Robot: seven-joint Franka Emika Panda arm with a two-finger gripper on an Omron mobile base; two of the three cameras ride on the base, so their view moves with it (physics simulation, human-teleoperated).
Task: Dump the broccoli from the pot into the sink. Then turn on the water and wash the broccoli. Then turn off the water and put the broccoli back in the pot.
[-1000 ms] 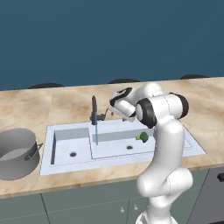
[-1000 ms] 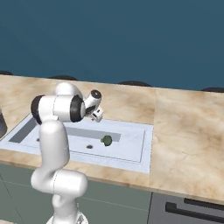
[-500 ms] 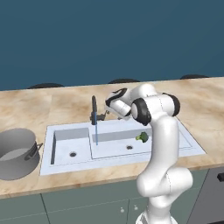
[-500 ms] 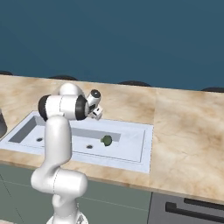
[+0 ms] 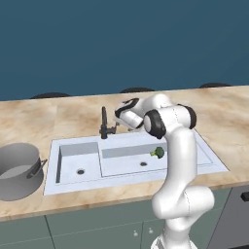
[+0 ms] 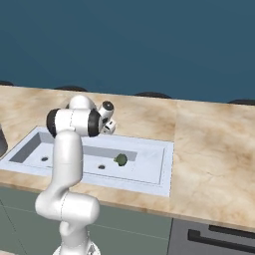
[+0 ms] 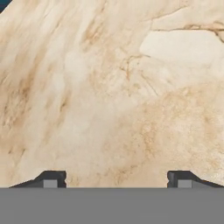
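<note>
The broccoli (image 5: pixel 157 152) (image 6: pixel 120 159) is a small dark-green floret lying in the wide basin of the pale sink (image 5: pixel 73 185) (image 6: pixel 164 172). The grey pot (image 5: pixel 19 170) stands on the counter left of the sink, its inside hard to see. My gripper (image 5: pixel 120 116) (image 6: pixel 110 127) hangs over the counter just behind the sink's back rim, close to the right of the dark faucet (image 5: pixel 103 124). In the hand view my gripper (image 7: pixel 117 180) is open, its fingertips (image 7: pixel 54 179) wide apart with only marble counter between them. No water is seen running.
The beige marble counter (image 5: pixel 48 116) (image 6: pixel 214 164) runs around the sink, with a dark blue wall behind it. The narrow basin (image 5: pixel 78 163) lies between the pot and the wide basin. Grey-green cabinet fronts (image 5: pixel 87 228) sit below the counter edge.
The arm's elbow and hand have swung a little leftwards, bringing the hand nearer the faucet. The broccoli and the pot have stayed put.
</note>
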